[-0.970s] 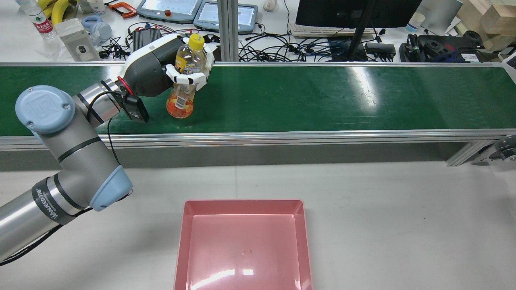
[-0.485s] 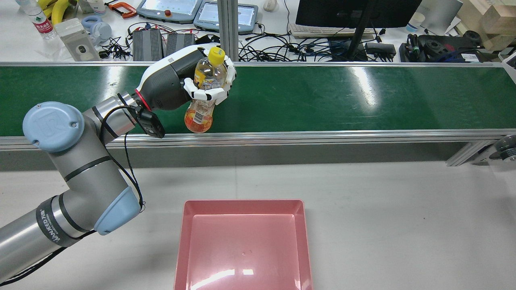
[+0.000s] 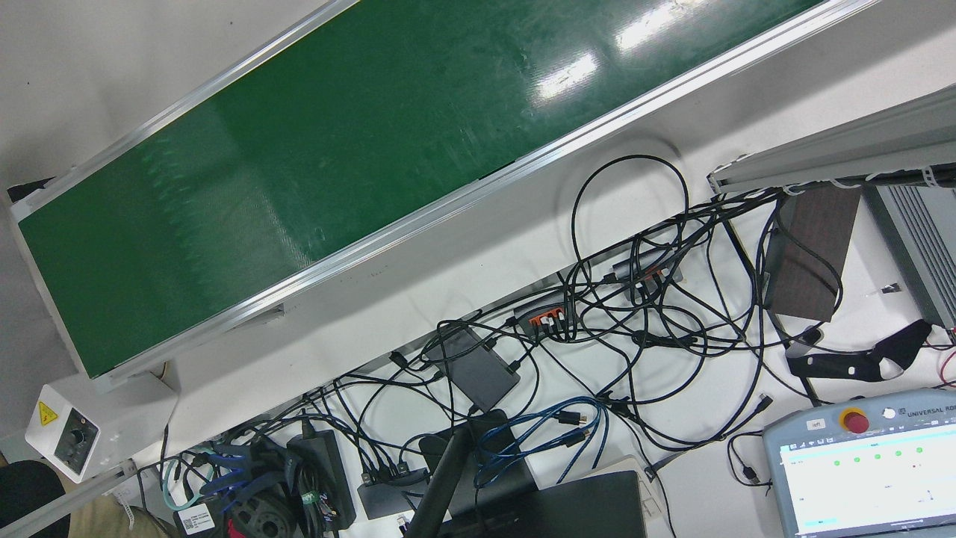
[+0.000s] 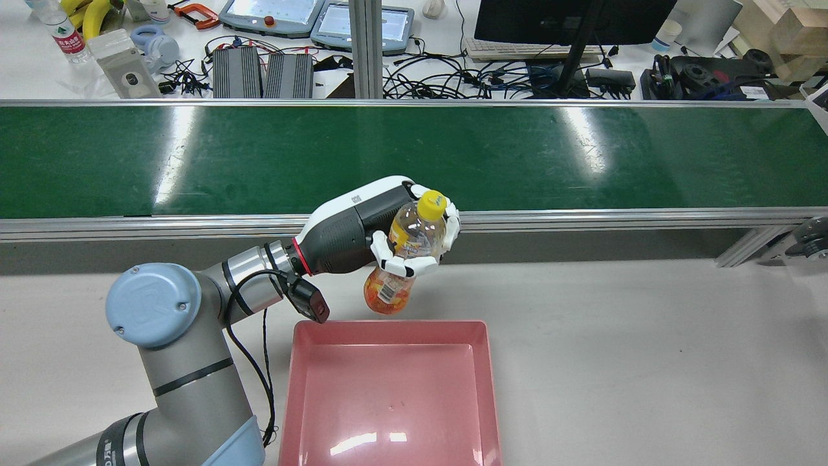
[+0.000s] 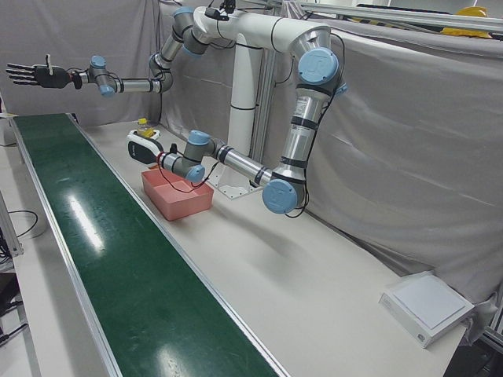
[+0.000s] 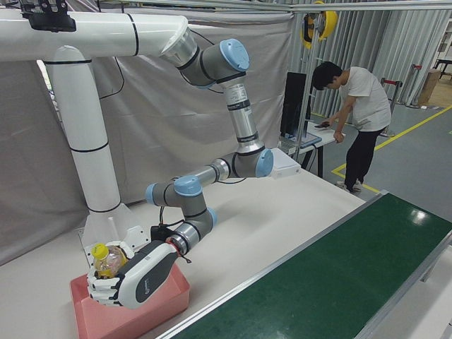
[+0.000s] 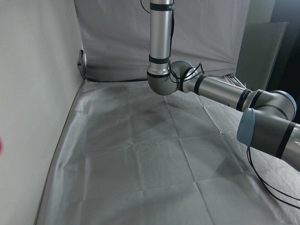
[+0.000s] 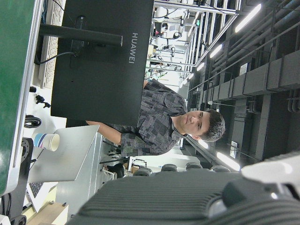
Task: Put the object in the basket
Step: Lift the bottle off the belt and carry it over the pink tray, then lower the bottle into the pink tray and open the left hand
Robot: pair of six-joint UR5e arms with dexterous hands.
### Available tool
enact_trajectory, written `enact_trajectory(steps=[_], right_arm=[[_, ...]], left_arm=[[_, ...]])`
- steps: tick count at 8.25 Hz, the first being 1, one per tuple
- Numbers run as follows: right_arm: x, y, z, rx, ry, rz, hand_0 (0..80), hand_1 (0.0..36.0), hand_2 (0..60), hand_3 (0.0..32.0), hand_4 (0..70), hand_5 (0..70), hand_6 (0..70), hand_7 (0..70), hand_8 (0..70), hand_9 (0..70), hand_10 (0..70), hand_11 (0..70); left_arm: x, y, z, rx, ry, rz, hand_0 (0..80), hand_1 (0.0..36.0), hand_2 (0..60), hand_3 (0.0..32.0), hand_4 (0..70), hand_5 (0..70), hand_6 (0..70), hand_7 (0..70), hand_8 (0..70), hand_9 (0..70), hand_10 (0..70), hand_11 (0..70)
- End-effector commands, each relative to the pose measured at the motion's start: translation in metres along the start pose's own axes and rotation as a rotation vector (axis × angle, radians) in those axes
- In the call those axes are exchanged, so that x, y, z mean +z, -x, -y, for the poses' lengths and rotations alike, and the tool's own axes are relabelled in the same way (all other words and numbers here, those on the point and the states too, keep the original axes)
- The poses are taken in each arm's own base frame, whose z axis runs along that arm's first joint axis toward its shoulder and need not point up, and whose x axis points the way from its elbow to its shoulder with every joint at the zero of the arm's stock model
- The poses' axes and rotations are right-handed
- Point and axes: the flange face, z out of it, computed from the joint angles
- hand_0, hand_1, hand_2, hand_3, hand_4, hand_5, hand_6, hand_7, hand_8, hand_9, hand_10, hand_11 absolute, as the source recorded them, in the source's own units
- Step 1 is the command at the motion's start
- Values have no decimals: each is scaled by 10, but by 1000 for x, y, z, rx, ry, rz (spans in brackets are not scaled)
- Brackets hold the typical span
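A clear bottle point(image 4: 388, 294) with a yellow cap and orange contents hangs tilted in my left hand point(image 4: 352, 236), which is shut around its middle. It hovers just beyond the far rim of the pink basket point(image 4: 388, 395), above the white table. The right-front view shows the same bottle point(image 6: 106, 263) in the left hand point(image 6: 138, 282) over the basket point(image 6: 152, 311). In the left-front view my right hand point(image 5: 31, 75) is raised high over the far end of the belt, open with its fingers spread, far from the basket point(image 5: 177, 196).
The green conveyor belt point(image 4: 517, 155) with aluminium rails runs across behind the basket. Beyond it lie cables, tablets and a monitor point(image 4: 569, 19). A person point(image 6: 353, 106) bends over a desk at the far end. A grey curtain backs the station.
My left hand has carried the bottle off the conveyor, toward the near side and to the right, and lowered it to the basket's far rim. Its hold on the bottle is unchanged.
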Motion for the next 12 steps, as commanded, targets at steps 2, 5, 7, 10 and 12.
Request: enact_trajectory(steps=[2, 5, 7, 10, 12], right_arm=[[0, -1, 0, -1, 1, -2, 0, 0, 0, 0, 0, 0, 0, 0, 0, 0, 0, 0], [0, -1, 0, -1, 1, -2, 0, 0, 0, 0, 0, 0, 0, 0, 0, 0, 0, 0], [0, -1, 0, -1, 1, -2, 0, 0, 0, 0, 0, 0, 0, 0, 0, 0, 0, 0], [0, -1, 0, -1, 1, -2, 0, 0, 0, 0, 0, 0, 0, 0, 0, 0, 0, 0], [0, -1, 0, -1, 1, -2, 0, 0, 0, 0, 0, 0, 0, 0, 0, 0, 0, 0]], left_arm=[[1, 70, -22, -7, 32, 71, 519, 145, 528, 0, 700, 700, 700, 700, 699, 700, 587, 700], [-18, 101, -16, -17, 66, 85, 500, 79, 16, 0, 420, 422, 247, 496, 291, 450, 350, 499], [-22, 101, -14, -18, 80, 76, 500, 68, 0, 0, 181, 148, 0, 77, 83, 140, 78, 123], [-25, 94, -16, -18, 104, 58, 505, 78, 0, 0, 141, 28, 0, 28, 17, 47, 29, 54], [-22, 81, -31, -25, 128, 42, 505, 73, 0, 0, 149, 32, 0, 26, 21, 53, 24, 46]])
